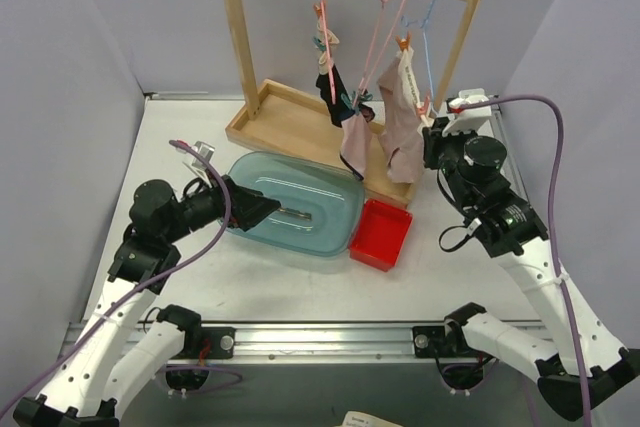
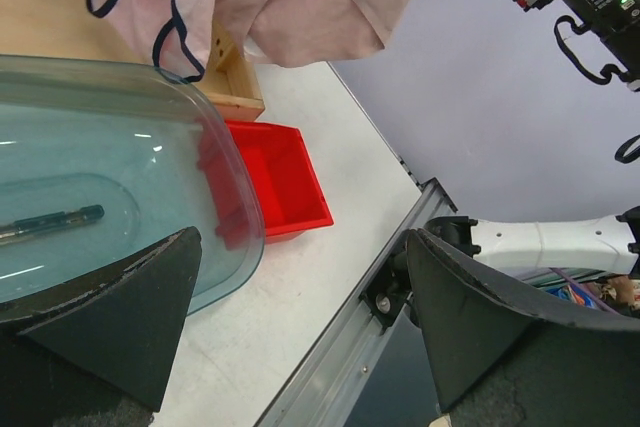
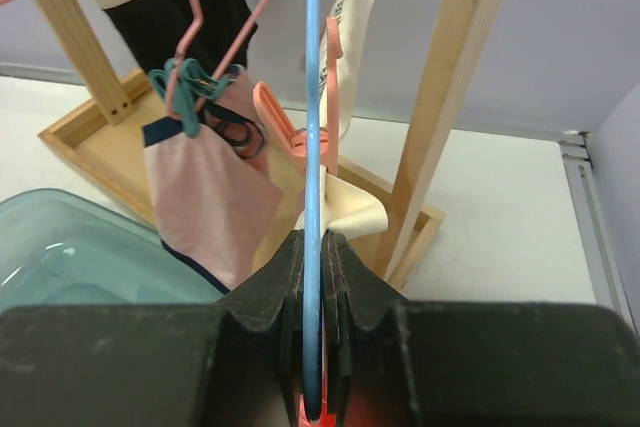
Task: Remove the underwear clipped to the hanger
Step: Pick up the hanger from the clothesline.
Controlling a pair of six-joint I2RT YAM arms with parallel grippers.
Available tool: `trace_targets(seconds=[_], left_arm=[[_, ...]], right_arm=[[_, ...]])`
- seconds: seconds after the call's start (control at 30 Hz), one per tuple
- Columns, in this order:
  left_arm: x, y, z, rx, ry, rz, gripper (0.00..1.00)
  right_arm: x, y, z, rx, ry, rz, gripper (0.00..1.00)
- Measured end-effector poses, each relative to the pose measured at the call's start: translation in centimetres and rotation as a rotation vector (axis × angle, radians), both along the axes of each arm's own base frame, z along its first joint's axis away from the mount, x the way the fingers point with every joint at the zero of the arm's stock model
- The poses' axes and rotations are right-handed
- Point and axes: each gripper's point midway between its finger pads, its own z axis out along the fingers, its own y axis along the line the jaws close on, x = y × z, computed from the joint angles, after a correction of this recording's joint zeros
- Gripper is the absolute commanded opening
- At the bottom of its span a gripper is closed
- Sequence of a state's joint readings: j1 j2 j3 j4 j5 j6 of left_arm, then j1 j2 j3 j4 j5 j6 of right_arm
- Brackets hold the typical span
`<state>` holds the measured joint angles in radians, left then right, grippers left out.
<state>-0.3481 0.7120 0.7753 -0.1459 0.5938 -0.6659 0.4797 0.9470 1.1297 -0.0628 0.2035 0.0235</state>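
Clamping cream waistband (image 3: 312,127), right tool (image 3: 315,277) pinched tight, underwear (image 3: 205,197) dangling just beyond, left tool (image 2: 300,287) gaping, empty

Right arm (image 1: 505,215) high, jaws seemingly pinched together; left arm (image 1: 160,215) low, jaws wide

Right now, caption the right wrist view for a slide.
Right gripper shut on cream waistband, pink underwear clipped beside it.

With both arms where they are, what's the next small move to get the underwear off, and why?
Likely raise the open left gripper from above the clear blue plastic tub to the plain pale pink cloth brief and close on its lower edge. The right gripper is shut on the brief's cream waistband, pulling at it.
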Motion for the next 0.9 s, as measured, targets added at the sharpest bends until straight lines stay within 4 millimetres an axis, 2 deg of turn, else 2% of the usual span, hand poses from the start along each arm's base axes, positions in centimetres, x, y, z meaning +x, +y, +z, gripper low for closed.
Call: trace_targets(seconds=[0.07, 0.23, 0.37, 0.47, 0.67, 0.73, 0.83, 0.9], left_arm=[[-0.1, 0.1, 0.1, -0.001, -0.011, 0.004, 0.94], [0.1, 0.1, -0.7, 0.012, 0.000, 0.006, 0.94], [0.8, -0.2, -1.6, 0.022, 0.027, 0.005, 0.94], [1.1, -0.3, -2.2, 0.026, 0.041, 0.005, 0.94], [0.9, -0.2, -1.9, 0.024, 0.026, 0.005, 0.94], [0.7, -0.1, -1.6, 0.021, 0.014, 0.005, 0.94], [0.5, 0.0, -1.3, 0.018, 0.000, 0.005, 0.94], [0.5, 0.0, -1.3, 0.018, 0.000, 0.005, 0.94]], right_arm=[[0.1, -0.5, -0.3, -0.006, 0.000, -0.028, 0.00], [-0.4, -1.8, 0.8, -0.008, -0.058, -0.074, 0.00], [-0.1, -2.4, 2.0, -0.012, -0.116, -0.108, 0.00], [0.6, -2.3, 2.2, -0.021, -0.140, -0.122, 0.00], [2.0, -1.5, 2.8, -0.016, -0.182, -0.120, 0.00], [1.4, -1.6, 3.2, 0.003, -0.207, -0.109, 0.00], [-0.5, -2.2, 3.9, 0.054, -0.253, -0.098, 0.00], [-2.1, -3.0, 5.3, 0.094, -0.298, -0.094, 0.00]])
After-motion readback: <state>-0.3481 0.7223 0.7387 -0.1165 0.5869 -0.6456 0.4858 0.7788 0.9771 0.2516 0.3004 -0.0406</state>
